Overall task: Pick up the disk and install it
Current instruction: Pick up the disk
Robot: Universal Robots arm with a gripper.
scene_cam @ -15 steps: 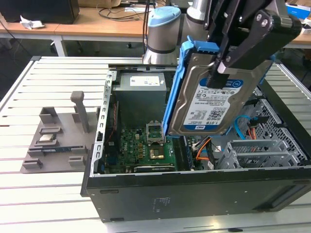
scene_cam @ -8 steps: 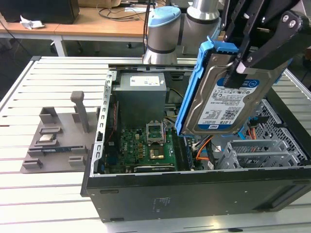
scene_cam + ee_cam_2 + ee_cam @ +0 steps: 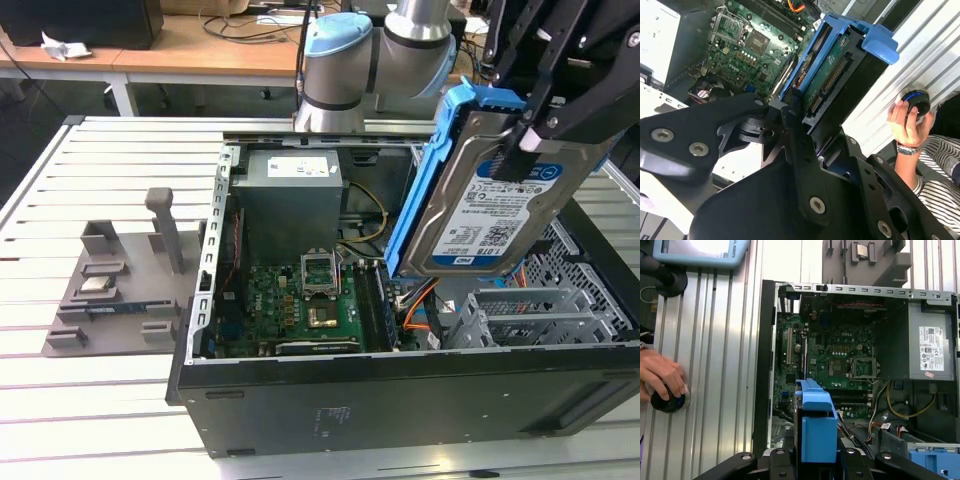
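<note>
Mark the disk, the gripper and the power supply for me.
disk (image 3: 490, 215): exterior view, its labelled silver face.
gripper (image 3: 525, 140): exterior view, between its fingertips, which clamp the disk.
power supply (image 3: 290, 200): exterior view, its grey side.

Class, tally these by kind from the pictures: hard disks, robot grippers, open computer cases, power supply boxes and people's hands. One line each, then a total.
disk: 1
gripper, shut on the disk: 1
open computer case: 1
power supply box: 1
person's hand: 1
Total: 5
</note>
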